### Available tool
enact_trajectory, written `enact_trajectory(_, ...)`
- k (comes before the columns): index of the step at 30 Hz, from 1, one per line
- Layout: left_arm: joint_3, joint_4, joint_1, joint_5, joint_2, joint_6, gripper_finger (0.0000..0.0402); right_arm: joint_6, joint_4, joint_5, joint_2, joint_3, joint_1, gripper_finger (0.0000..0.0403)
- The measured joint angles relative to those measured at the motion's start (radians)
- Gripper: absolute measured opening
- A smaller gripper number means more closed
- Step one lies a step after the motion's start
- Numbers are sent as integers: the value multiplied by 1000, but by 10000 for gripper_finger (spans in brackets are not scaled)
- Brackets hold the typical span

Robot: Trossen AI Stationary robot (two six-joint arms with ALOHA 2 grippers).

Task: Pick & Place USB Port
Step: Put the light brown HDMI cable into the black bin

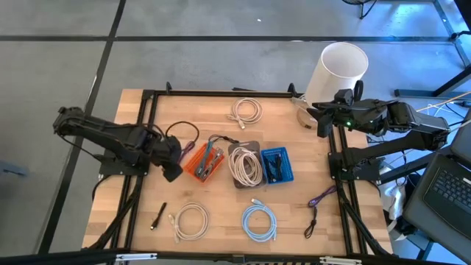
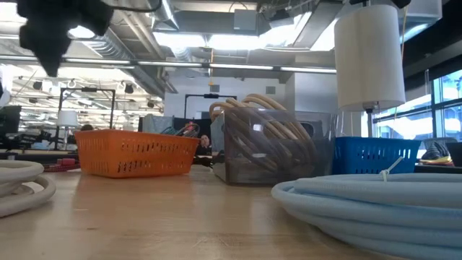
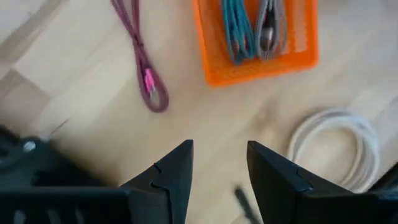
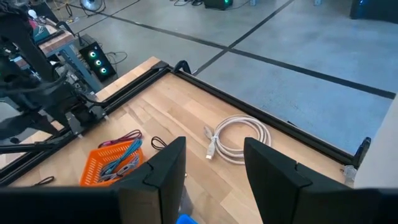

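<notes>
So the left gripper (image 3: 219, 180) is sitting with its fingers (image 3: 174, 168) parted and nothing between them, just bare wood showing through the gap. In the left wrist view it's looking down on the orange basket (image 3: 255, 46), which is holding a teal cable and a grey one, with a maroon cable (image 3: 146, 68) lying loose on the worktop (image 3: 81, 93) beside it and a white coil (image 3: 348, 146) off to the other side. From above, the left gripper (image 1: 171, 156) is hovering just beside the orange basket (image 1: 200, 163), on the side facing the left arm.

The right gripper (image 4: 214, 168) is also standing with fingers (image 4: 168, 165) apart and empty. In the high view it (image 1: 318, 118) is hanging over the right edge of the worktop, next to a white cylinder (image 1: 340, 70), well apart from the baskets.

Moving outward: the three containers are lining up in the middle of the worktop, orange one, then a clear bin (image 1: 245, 165) stuffed with a beige cable coil, then a blue basket (image 1: 276, 165) with dark cables. Loose cables are lying around them: a white coil (image 1: 246, 110) toward the far edge, another white coil (image 1: 190, 219) and a light blue coil (image 1: 259, 221) along the near edge, a purple cable (image 1: 318, 199) at the right, and a small black stick-shaped piece (image 1: 158, 216) near the left front. I can't tell which of these is the USB thing.
</notes>
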Motion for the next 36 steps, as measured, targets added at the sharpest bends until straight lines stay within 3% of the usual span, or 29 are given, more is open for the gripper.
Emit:
enact_trajectory(7,-1,176,-150,5,58,254,143,0,0,0,0,0,0,164)
enact_trajectory(16,-1,405,-265,41,315,390,143,-23,-1,3,0,0,0,164)
enact_trajectory(22,-1,603,-310,88,469,382,143,-23,-1,3,0,0,0,164)
enact_trajectory(28,-1,618,-350,70,580,354,143,-26,-1,0,0,0,0,164)
enact_trajectory(36,6,621,-391,-60,676,355,143,-29,-1,0,0,0,0,164)
